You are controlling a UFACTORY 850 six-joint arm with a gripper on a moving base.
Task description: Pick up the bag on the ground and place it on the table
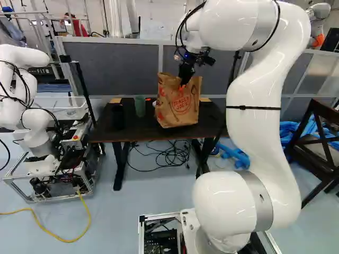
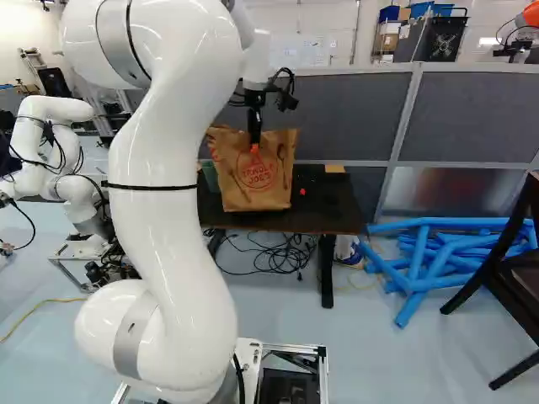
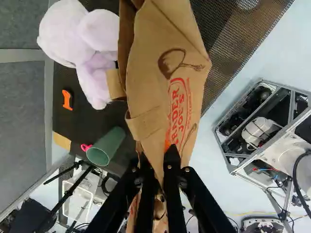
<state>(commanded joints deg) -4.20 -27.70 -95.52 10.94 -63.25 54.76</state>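
The pincer (image 3: 158, 154) is closed on the upper part of the paper grocery bag (image 1: 175, 120), with brown paper pinched between its two fingers. That is a sensible place to hold it: gripped near its mouth, the bag hangs with its base downward, so whatever may be inside should stay in, and the fingers stay well above the surface (image 1: 143, 132) when the base meets it. The pinch takes in only a little of the paper, so the bag could swing or the edge could crease and tear if the arm (image 1: 262, 116) moved sharply.

The bag is over the surface, leaning slightly; whether its base touches or hangs just above, I cannot tell. The front of the surface offers the easier landing, since the green cup (image 3: 109, 144) stands close beside the bag and the plush toy (image 3: 99, 31) lies on its far side. Lowering straight down would likely spare both, while a sideways drift might tip the cup or leave the bag propped crookedly on the toy.

The task looks nearly done, with the placing in hand. What seems left is to settle the bag's base flat, let the paper go once the bag bears its own weight, and lift away cleanly.
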